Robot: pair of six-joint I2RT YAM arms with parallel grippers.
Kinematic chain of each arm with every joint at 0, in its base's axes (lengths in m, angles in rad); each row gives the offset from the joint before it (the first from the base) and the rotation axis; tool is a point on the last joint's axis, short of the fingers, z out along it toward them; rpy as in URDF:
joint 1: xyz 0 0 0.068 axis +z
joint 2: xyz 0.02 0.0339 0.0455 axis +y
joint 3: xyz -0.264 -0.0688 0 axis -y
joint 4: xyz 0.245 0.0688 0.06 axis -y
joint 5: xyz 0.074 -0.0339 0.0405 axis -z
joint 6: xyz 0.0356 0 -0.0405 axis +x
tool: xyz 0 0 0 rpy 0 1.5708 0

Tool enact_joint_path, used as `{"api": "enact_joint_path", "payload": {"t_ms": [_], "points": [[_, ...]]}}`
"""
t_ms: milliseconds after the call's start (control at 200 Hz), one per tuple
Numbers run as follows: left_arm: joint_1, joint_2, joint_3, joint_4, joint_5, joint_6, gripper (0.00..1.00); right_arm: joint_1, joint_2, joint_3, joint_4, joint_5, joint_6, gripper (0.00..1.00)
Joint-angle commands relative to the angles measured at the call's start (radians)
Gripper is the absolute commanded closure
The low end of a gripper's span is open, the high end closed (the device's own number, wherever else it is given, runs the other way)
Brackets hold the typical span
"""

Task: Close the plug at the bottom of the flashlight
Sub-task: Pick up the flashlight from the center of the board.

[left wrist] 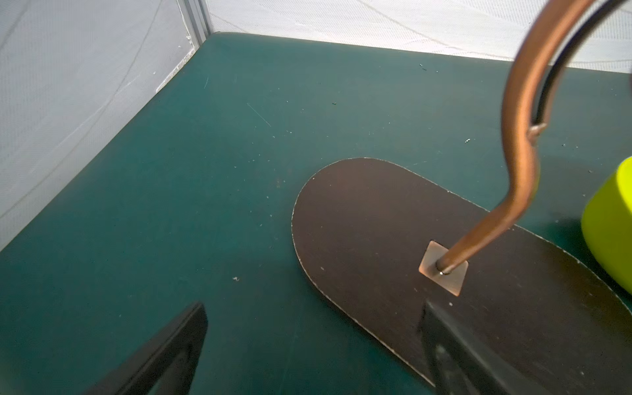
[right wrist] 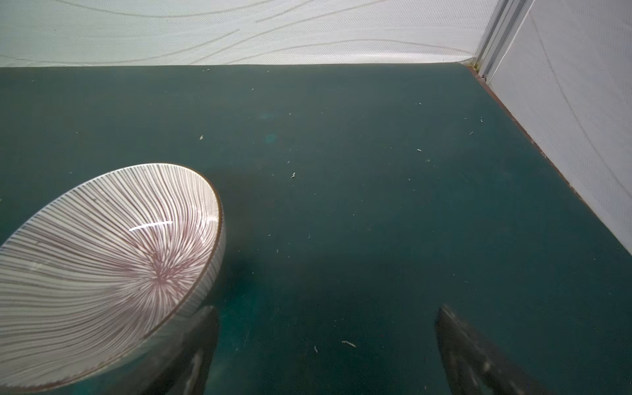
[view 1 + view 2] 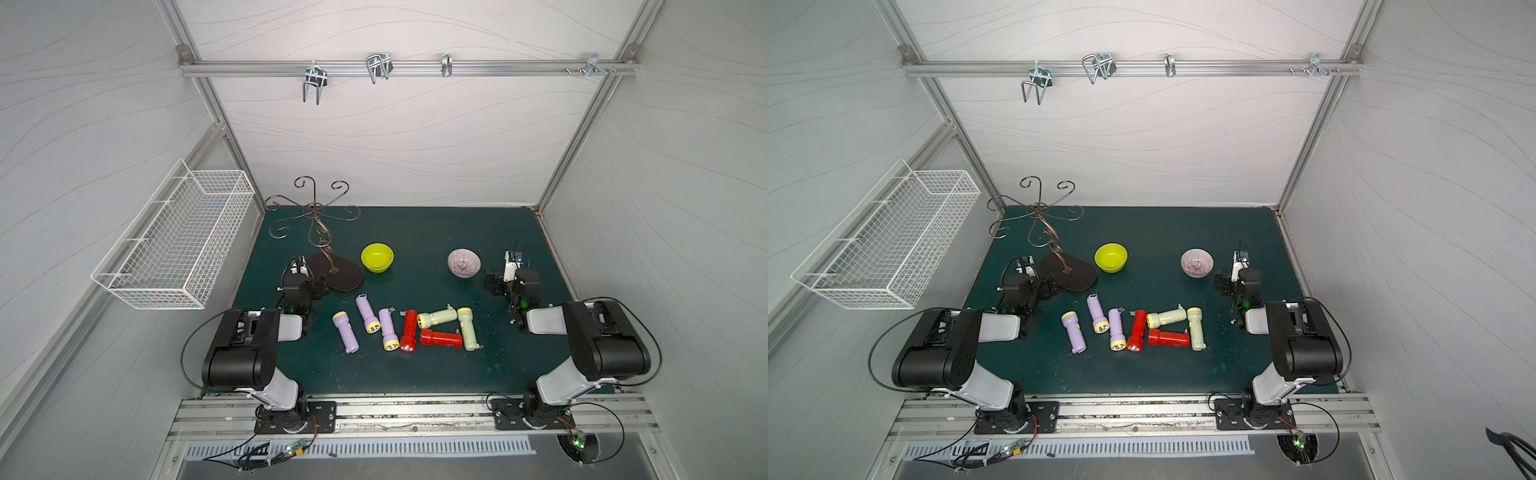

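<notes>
While both claws stand spread wide and hold nothing, the 7 flashlights (image 3: 409,331) lie behind them, back toward the base rail (image 3: 415,409) and inward, in the gap between the 2 arms. We see the left claw (image 3: 321,286) at the edge of the dark base of the scrolled metal stand (image 3: 337,274). Its wrist view shows that base, the mat (image 1: 171,205) and the side of the yellow-green bowl (image 3: 377,257). The right claw (image 3: 491,283) sits just beside the striped bowl (image 3: 464,262), facing the back wall (image 2: 239,30). Neither wrist camera catches a flashlight, so we judge that either arm must pull back and turn inward before any reach.

Near the left claw is the middle purple flashlight (image 3: 368,313). Its long axis runs almost straight away from the claw toward the rail, tail end closest to the claw, lens end farthest. A small tab shows at that tail, which we take to be the plug, though it is too small to tell whether it is open. 2 more purple bodies (image 3: 345,332) flank it, and 2 red ones (image 3: 440,338) lie past them. 2 pale green flashlights (image 3: 467,328) lie nearest the right claw, well back from it. On that layout we would send the left arm — the tail faces it, and no neighbour blocks that end.
</notes>
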Motion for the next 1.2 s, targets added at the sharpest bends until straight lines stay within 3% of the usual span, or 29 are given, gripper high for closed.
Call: {"api": "enact_joint_path", "payload": {"t_ms": [0,1046,1196], "points": [[-0.002,-0.002,0.025,0.056,0.005,-0.007,0.00,0.007,-0.004,0.007,0.010,0.000,-0.008,0.01],[-0.007,-0.013,0.020,0.075,-0.010,0.000,0.00,-0.007,-0.010,-0.005,0.022,-0.031,0.002,0.01],[-0.046,-0.113,0.120,-0.188,-0.107,0.007,0.00,0.065,-0.110,-0.034,0.011,0.122,-0.034,0.01]]}}
